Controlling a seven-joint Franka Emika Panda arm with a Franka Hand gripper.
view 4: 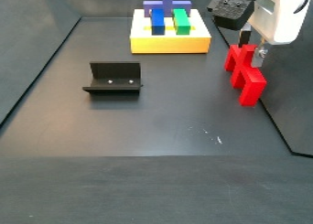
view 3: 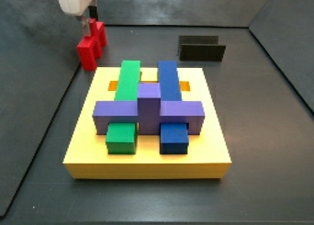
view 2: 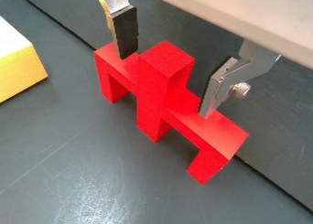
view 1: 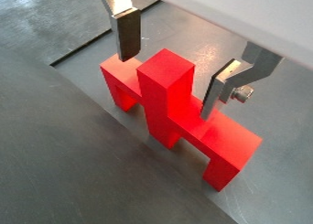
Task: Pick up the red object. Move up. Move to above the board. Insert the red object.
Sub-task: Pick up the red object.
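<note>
Between the spread fingers (view 2: 120,31) of the gripper (view 1: 175,74), jaws standing apart and not yet pinching, the red object (view 1: 171,104) is resting on the floor, the board (view 4: 170,36) lying well apart beside it.

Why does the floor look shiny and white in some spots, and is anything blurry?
In both wrist views the dark floor shows pale glare from overhead light, and the red object looks sharp between the fingers of the gripper. In a side view the gripper is cut off at the frame edge; the board is evenly lit.
</note>
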